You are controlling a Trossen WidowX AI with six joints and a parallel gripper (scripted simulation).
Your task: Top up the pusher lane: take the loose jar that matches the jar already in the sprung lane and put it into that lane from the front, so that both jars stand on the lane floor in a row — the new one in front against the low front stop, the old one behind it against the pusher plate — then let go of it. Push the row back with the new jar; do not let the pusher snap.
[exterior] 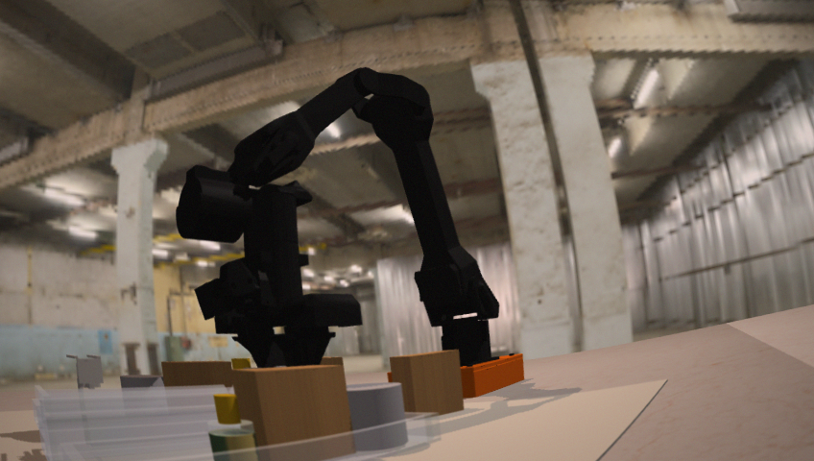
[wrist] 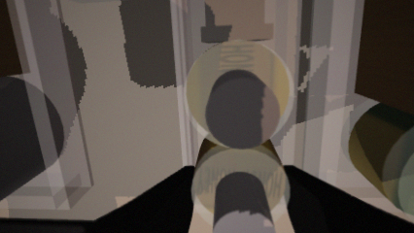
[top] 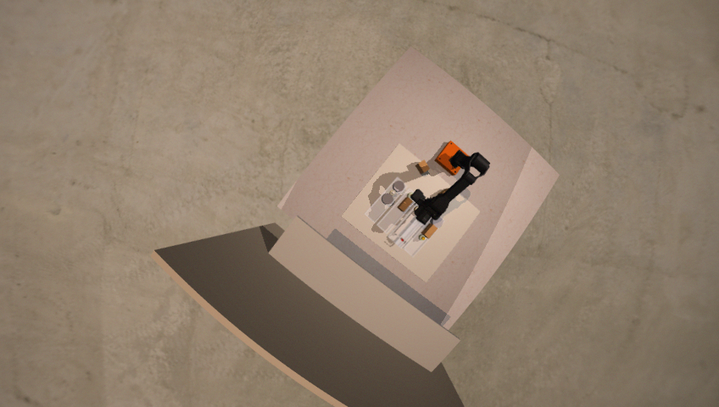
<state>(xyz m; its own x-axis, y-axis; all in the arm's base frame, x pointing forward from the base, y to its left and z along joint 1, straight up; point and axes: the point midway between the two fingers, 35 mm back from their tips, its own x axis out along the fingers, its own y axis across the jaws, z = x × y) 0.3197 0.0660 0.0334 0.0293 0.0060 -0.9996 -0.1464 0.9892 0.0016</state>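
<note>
My gripper (wrist: 237, 173) grips a jar (wrist: 240, 186), its base cut off; another jar (wrist: 240, 94) touches it ahead, walls close beside.

Hard-edged shadows are cast across the tabletop (top: 404, 96). The top view is bowed at its edges. The wrist view is dim and blocky.
</note>
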